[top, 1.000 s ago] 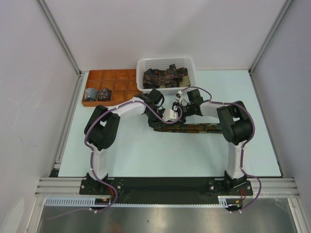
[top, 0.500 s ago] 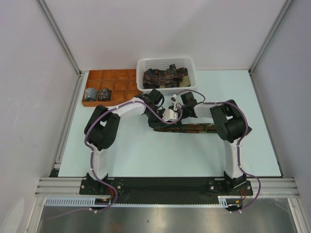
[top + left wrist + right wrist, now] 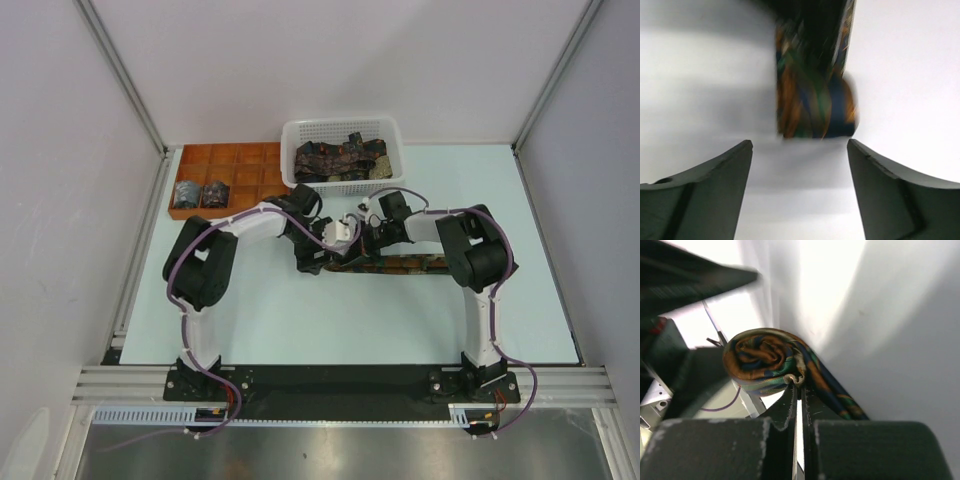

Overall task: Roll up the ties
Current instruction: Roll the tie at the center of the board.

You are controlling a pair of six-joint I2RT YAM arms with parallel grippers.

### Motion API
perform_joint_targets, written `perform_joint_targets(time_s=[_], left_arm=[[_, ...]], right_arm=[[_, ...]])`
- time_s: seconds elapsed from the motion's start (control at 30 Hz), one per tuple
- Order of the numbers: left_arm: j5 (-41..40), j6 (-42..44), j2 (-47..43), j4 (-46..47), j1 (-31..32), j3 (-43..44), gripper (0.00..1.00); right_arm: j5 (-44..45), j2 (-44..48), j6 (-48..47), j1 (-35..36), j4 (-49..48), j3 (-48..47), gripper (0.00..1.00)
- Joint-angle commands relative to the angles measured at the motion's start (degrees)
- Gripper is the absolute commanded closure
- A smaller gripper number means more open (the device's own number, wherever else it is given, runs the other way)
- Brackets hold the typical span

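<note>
Two arms meet over the pale table [image 3: 300,320], in front of a white mesh basket [image 3: 345,187] heaped with loose ties [image 3: 340,158]. Beside it, an orange-brown tray [image 3: 240,155] holds two rolled ties [image 3: 200,193] in its near-left compartments. A patterned tie [image 3: 415,265] lies flat on the table, its left end curled into a small roll [image 3: 762,360]. The left gripper [image 3: 800,145] stands spread wide just short of the roll. The right gripper [image 3: 797,390], fingers pressed together, meets the roll's edge.
</note>
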State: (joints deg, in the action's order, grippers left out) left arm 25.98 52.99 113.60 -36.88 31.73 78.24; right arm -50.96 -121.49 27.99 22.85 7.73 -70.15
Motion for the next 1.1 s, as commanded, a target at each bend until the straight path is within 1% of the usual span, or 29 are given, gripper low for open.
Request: perform_joint_targets(time_s=[0.0, 0.27, 0.3, 0.5, 0.53, 0.6, 0.63, 0.7, 0.8, 0.83, 0.87, 0.93, 0.97, 1.07], left_arm=[[5.48, -1.14, -5.06, 4.18, -1.14, -2.3, 0.15], [6.19, -1.05, -2.6, 4.01, 1.67, 0.77, 0.14], [5.23, -0.96, -2.16, 3.93, 2.11, 1.3, 0.15], [3.99, 1.49, -0.84, 2.7, 2.9, 2.71, 0.29], [4.43, 1.76, -0.75, 2.09, 2.9, 3.15, 0.37], [4.61, 2.37, -0.66, 0.16, 2.82, 3.85, 0.45], [4.52, 2.81, -0.66, -0.46, 2.82, 4.29, 0.51], [4.43, 3.61, -0.84, -1.69, 2.82, 4.47, 0.59], [4.43, 3.52, 0.04, -3.53, 2.99, 6.39, 0.65], [4.26, 3.35, 1.26, -3.98, 3.17, 7.71, 0.66], [4.08, 3.17, 1.71, -4.51, 3.25, 8.24, 0.67], [3.65, 2.64, 2.5, -5.13, 3.43, 8.95, 0.69], [3.38, 2.56, 2.85, -5.22, 3.6, 8.95, 0.69], [2.06, 2.82, 3.73, -5.66, 4.22, 8.78, 0.69]], right_arm=[[5.52, -0.58, -4.87, -0.62, 4.4, 0.63, 1.0], [5.17, -3.22, -4.43, -0.79, 4.75, -1.04, 1.0], [4.99, -3.4, -4.26, -0.79, 4.67, -1.22, 1.0], [3.33, -3.93, -3.29, 0.09, 2.3, -1.83, 1.0], [3.06, -3.93, -2.59, 0.44, 1.77, -2.01, 1.0], [2.45, -3.67, -1.54, 1.32, -0.77, -2.27, 1.0], [2.44, -3.49, -0.49, 1.93, -1.57, -2.36, 1.0], [2.01, -3.58, 0.66, 2.98, -3.41, -3.41, 1.0], [1.04, -3.23, 0.93, 3.08, -2.37, -4.9, 0.93], [0.86, -2.79, 0.58, 2.64, -1.67, -4.82, 0.89], [0.17, -2.09, -0.82, 1.94, -0.97, -4.56, 0.77], [-0.72, 0.02, -2.4, -0.16, 2.37, -3.68, 0.68], [-1.42, 0.64, -3.11, -0.87, 3.51, -3.42, 0.62], [-2.74, 3.27, -5.57, -2.9, 7.21, -2.71, 0.56]])
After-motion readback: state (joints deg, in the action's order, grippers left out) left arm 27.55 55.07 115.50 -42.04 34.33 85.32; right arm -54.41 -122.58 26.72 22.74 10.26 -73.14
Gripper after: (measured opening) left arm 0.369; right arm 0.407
